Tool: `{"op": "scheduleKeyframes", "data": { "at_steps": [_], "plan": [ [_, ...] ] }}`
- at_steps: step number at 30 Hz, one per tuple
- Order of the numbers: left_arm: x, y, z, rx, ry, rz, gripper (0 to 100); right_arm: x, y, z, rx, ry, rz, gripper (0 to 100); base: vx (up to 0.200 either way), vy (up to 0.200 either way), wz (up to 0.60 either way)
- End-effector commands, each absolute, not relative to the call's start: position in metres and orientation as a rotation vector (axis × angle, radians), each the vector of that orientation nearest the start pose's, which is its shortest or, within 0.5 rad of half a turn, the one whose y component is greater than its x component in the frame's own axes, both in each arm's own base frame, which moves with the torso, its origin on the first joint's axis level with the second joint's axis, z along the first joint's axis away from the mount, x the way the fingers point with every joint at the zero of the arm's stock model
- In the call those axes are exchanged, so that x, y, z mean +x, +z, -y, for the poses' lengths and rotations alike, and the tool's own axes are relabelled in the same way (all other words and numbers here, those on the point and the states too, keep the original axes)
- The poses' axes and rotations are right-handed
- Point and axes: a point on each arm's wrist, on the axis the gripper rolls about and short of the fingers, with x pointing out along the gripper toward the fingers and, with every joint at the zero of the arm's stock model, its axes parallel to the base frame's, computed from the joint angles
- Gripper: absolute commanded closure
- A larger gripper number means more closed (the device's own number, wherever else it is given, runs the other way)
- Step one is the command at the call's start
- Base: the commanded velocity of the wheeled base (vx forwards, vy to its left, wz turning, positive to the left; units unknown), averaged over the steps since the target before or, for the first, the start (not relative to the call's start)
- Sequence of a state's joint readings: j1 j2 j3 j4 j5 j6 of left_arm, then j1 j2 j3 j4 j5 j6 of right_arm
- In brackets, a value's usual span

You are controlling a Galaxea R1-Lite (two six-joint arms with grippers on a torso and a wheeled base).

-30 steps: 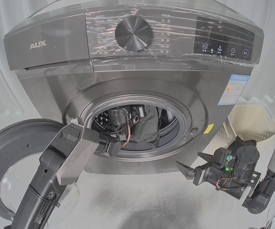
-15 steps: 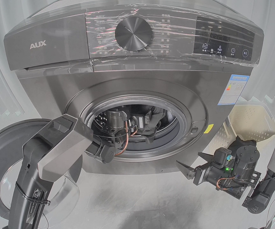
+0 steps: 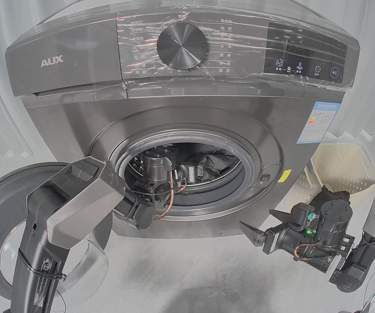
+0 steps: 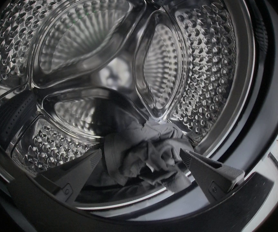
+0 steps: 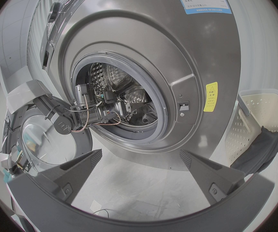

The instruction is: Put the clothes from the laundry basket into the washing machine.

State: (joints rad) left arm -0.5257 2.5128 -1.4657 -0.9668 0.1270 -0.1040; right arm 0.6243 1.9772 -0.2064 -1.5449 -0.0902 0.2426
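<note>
Though well past the door seal and inside the drum, clasps nothing: left hand released, fingers spread and framing a crumpled dark grey garment that lies at the bottom of the drum, close behind the front lip. Deep placement judged sensible: keeps cloth from trailing over the seal.

Further out, washing machine front with round door swung aside to the robot's left, leaving the opening free for the arm.

Out in front and lower, right hand likewise released and empty, hovering above the floor between machine and laundry basket, probably waiting clear of the opening.

Beside the machine on the robot's right, cream perforated basket with a black garment draped over its near rim.

Judged partway done: one piece in, at least one left to fetch.
</note>
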Motion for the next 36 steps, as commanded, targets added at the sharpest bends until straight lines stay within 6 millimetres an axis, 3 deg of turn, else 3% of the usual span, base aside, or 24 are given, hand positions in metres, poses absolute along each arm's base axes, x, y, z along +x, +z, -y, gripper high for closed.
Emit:
{"op": "scheduleKeyframes", "data": {
  "at_steps": [1, 4, 13, 19, 26, 32, 33, 36],
  "plan": [
    [0.424, 0.046, 0.246, -0.048, -0.413, -0.131, 0, 0.211, 0.064, -0.149, 0.153, 0.501, -0.285, 0, 0.000, 0.000, 0.00],
    [0.416, 0.036, 0.247, -0.021, -0.437, -0.167, 0, 0.211, 0.064, -0.149, 0.152, 0.499, -0.287, 0, 0.000, 0.000, 0.00],
    [0.404, 0.034, 0.261, -0.008, -0.528, -0.168, 0, 0.210, 0.063, -0.150, 0.151, 0.504, -0.288, 0, 0.000, 0.000, 0.00],
    [0.419, 0.026, 0.271, -0.027, -0.526, -0.113, 0, 0.210, 0.063, -0.150, 0.151, 0.505, -0.289, 0, 0.000, 0.000, 0.00],
    [0.443, -0.001, 0.282, -0.042, -0.513, -0.072, 0, 0.210, 0.063, -0.151, 0.152, 0.505, -0.289, 0, 0.000, 0.000, 0.00],
    [0.448, -0.017, 0.284, -0.035, -0.510, -0.083, 0, 0.210, 0.063, -0.151, 0.153, 0.507, -0.288, 0, 0.000, 0.000, 0.00],
    [0.448, -0.020, 0.284, -0.034, -0.508, -0.087, 100, 0.211, 0.063, -0.151, 0.152, 0.506, -0.289, 0, 0.000, 0.000, 0.00],
    [0.450, -0.020, 0.283, -0.029, -0.506, -0.078, 100, 0.211, 0.062, -0.151, 0.151, 0.504, -0.293, 0, 0.000, 0.000, 0.00]
  ]
}}
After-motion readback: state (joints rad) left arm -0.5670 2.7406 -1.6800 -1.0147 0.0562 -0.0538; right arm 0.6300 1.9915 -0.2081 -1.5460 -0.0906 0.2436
